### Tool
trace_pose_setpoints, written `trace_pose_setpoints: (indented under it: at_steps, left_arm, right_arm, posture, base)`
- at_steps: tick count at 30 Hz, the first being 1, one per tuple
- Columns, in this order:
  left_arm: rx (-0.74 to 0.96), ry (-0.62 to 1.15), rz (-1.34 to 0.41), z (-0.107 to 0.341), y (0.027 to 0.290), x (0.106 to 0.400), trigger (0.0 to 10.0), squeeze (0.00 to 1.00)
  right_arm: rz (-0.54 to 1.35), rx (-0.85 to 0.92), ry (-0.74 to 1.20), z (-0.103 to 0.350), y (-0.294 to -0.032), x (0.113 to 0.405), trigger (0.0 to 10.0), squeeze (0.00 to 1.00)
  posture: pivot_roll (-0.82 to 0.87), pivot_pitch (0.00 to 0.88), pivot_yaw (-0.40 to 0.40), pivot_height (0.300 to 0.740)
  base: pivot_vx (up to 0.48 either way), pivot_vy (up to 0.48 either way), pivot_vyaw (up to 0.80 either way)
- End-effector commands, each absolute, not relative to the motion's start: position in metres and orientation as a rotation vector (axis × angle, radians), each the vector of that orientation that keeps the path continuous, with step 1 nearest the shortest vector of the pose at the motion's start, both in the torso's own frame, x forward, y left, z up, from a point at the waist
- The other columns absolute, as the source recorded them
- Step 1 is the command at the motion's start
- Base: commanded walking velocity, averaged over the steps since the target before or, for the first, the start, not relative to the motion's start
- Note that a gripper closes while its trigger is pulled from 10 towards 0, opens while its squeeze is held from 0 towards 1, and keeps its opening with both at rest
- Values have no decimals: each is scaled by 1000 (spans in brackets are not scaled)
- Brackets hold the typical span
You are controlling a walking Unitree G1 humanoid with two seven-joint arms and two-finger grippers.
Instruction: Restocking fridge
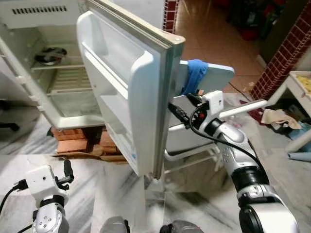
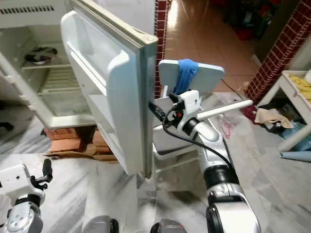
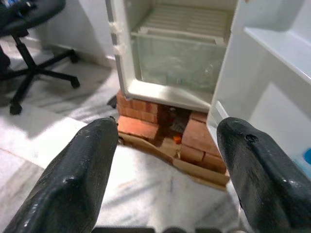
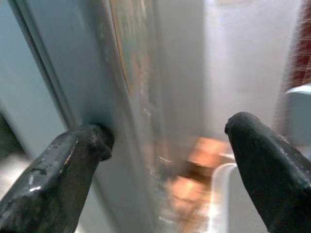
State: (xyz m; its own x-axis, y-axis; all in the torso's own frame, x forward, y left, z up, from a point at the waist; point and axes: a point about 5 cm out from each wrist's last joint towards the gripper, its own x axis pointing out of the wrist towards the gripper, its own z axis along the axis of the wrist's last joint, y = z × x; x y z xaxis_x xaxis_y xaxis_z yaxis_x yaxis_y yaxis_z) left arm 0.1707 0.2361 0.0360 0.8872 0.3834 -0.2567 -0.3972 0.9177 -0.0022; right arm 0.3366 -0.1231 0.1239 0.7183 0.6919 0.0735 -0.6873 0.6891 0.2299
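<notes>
The white fridge [image 1: 29, 87] stands open, and its door [image 1: 126, 92] swings out toward me with something blue in the bottom door shelf. A metal bowl [image 1: 48, 55] sits on an upper shelf inside. My right gripper [image 1: 177, 114] reaches to the door's free edge and is open. In the right wrist view the door's edge [image 4: 131, 97] runs between the two fingers, and one finger [image 4: 73, 160] rests against its face. My left gripper [image 1: 68, 171] hangs low at the left, open and holding nothing. It points at the red bricks under the fridge.
The fridge rests on red bricks [image 1: 73, 141] and cardboard. A white chair with a blue cloth [image 1: 196, 73] stands right behind the door. There is a black office chair [image 3: 29, 53] to the left, and a brick pillar [image 1: 284, 53] and a white table [image 1: 301, 82] to the right. The floor is marble.
</notes>
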Motion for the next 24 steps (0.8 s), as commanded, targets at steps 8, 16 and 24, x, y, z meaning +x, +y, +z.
trace_pose_setpoints:
  at_steps: [8, 16, 24]
  left_arm:
    - [-49, 252, 394, 41, 236, 171, 10000, 0]
    - [-43, 263, 368, 41, 233, 172, 10000, 0]
    - [145, 207, 202, 50, 225, 187, 10000, 0]
  right_arm:
    - [1398, 521, -34, 170, -75, 284, 10000, 0]
    - [1013, 394, 87, 131, -101, 306, 10000, 0]
    - [641, 203, 52, 111, -123, 312, 10000, 0]
  posture:
    - [183, 44, -24, 740]
    - [169, 51, -13, 740]
    - [162, 51, -19, 740]
  base:
    - [0, 0, 0]
    - [0, 0, 0]
    - [0, 0, 0]
